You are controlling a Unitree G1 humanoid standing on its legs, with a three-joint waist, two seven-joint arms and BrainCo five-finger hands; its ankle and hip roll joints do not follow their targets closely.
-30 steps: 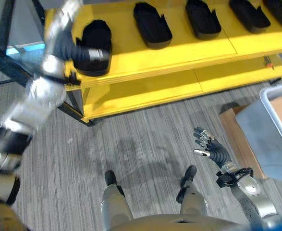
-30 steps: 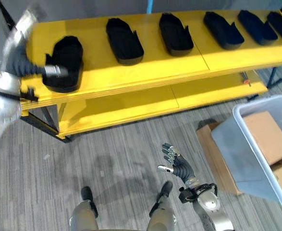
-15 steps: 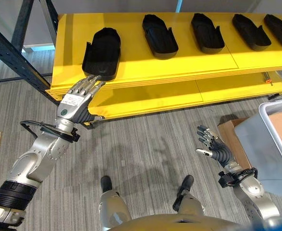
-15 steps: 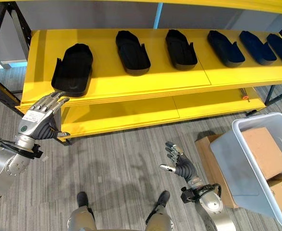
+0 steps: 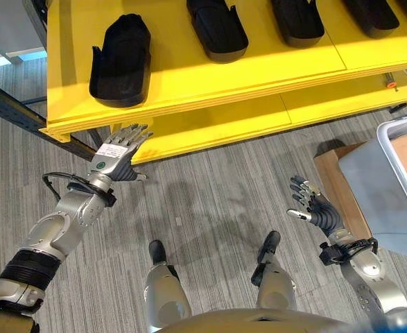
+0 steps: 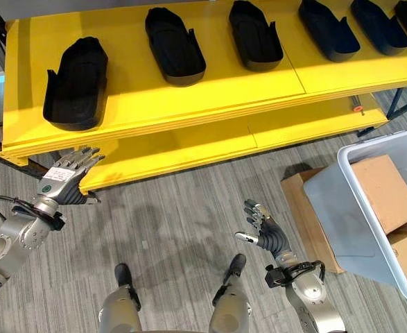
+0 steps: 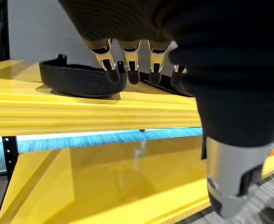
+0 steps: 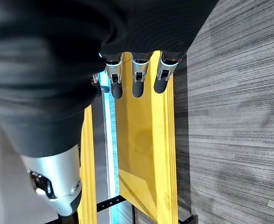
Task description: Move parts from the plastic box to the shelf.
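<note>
Six black moulded plastic parts (image 6: 77,84) counted along the upper board of the yellow two-level shelf (image 6: 210,104), in a row from its left end to its right end, apart from one another, the last cut off at the frame's corner

Each part long and shallow, tray-like, rounded at one end, with a raised rim and small upright tabs along the sides; matte black all over

One pale translucent plastic box (image 6: 331,201) on the grey striped floor to the right of the shelf, below its right end, tilted, resting on brown cardboard cartons (image 6: 307,222); two brown cardboard boxes (image 6: 383,191) lying inside the box; whether any black part lies in it cannot be told

Two hands, both empty: left hand (image 5: 116,154) below the shelf's left end, just under the leftmost part, fingers straight and slightly spread, pointing up at the shelf's front edge, touching nothing

Right hand (image 6: 267,232) low over the floor, well in front of the shelf and left of the box, fingers relaxed and fanned apart, thumb held out to the side, holding nothing
</note>
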